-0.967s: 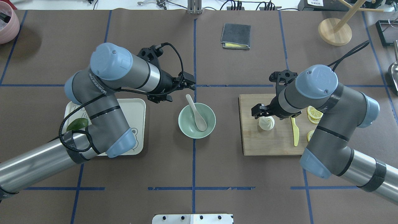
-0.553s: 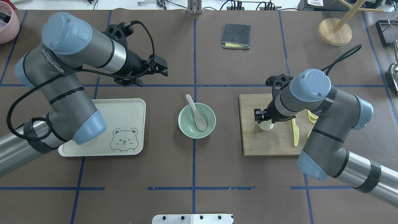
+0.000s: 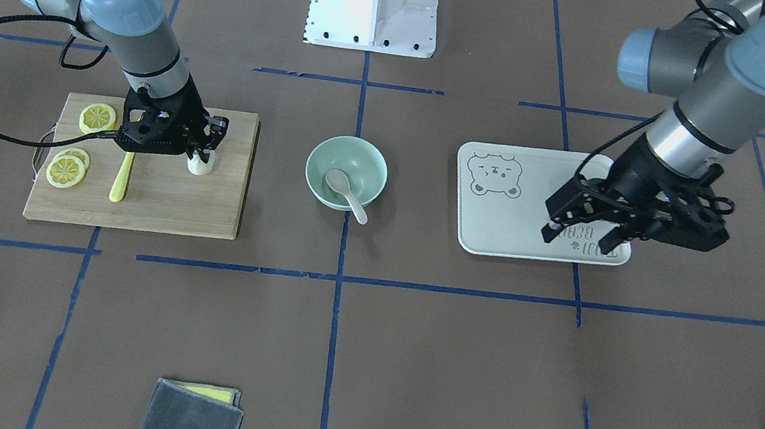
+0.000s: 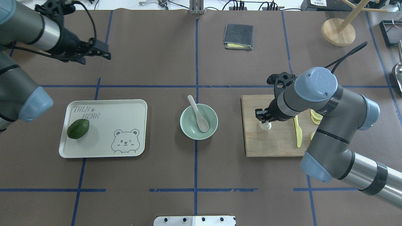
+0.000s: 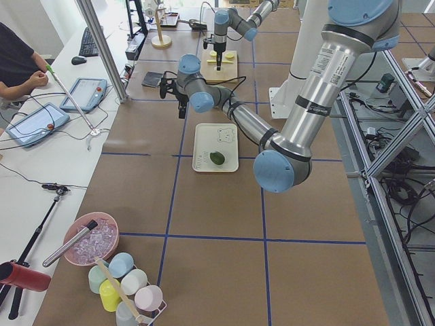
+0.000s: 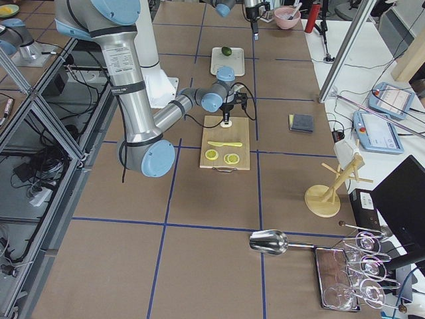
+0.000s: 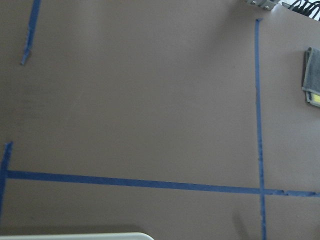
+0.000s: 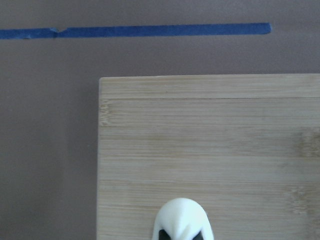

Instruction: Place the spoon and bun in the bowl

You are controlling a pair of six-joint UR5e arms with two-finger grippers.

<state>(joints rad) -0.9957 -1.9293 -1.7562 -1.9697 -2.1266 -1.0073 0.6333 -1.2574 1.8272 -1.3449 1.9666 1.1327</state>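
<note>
The bun (image 4: 266,126) is being grasped by the right end effector (image 3: 201,158) toward the bench's (image 4: 220,163) right edge, the left end effector (image 3: 575,242) being held released.

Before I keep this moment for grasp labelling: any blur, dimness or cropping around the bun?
Right wrist view: bun cut off at bottom edge, slightly soft. Front-facing view: sharp, evenly lit, bun shows under the right gripper. Overhead view: mostly hidden. Left wrist view: dim.

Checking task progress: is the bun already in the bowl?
No, the bun is on the cutting board; only the spoon lies in the bowl.
</note>
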